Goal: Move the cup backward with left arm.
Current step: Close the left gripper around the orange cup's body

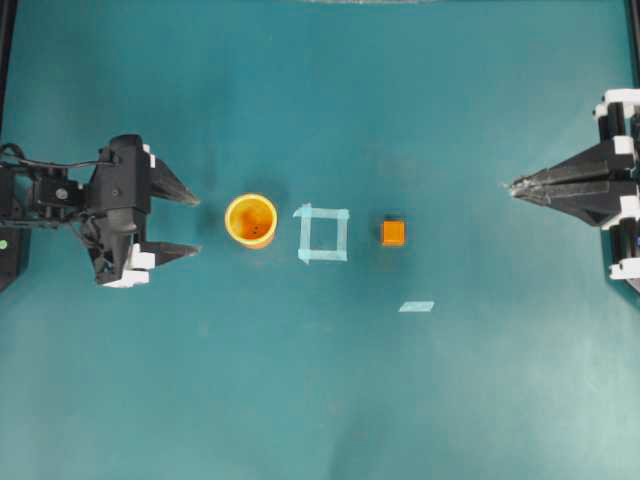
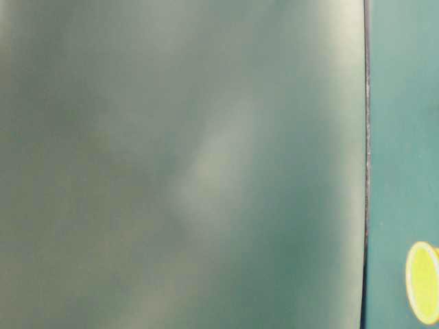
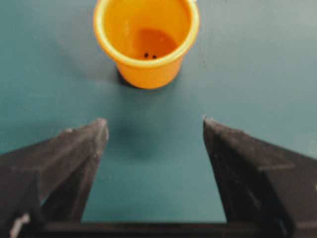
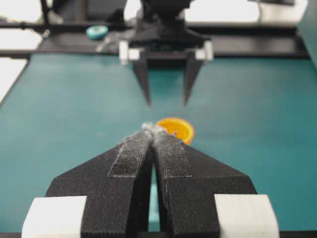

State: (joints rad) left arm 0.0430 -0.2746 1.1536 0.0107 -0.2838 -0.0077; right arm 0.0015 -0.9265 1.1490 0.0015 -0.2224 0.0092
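Your left gripper (image 1: 197, 223) has its fingers spread wide and holds nothing. The cup (image 1: 251, 220) stands upright on the tabletop (image 1: 300, 400), just beside the fingertips at their 3 o'clock, near the tape square (image 1: 323, 233). If you advance off-centre, one finger may hit the rim and tip the light cup over. The right gripper (image 1: 512, 186) is pressed together, far at 3 o'clock.
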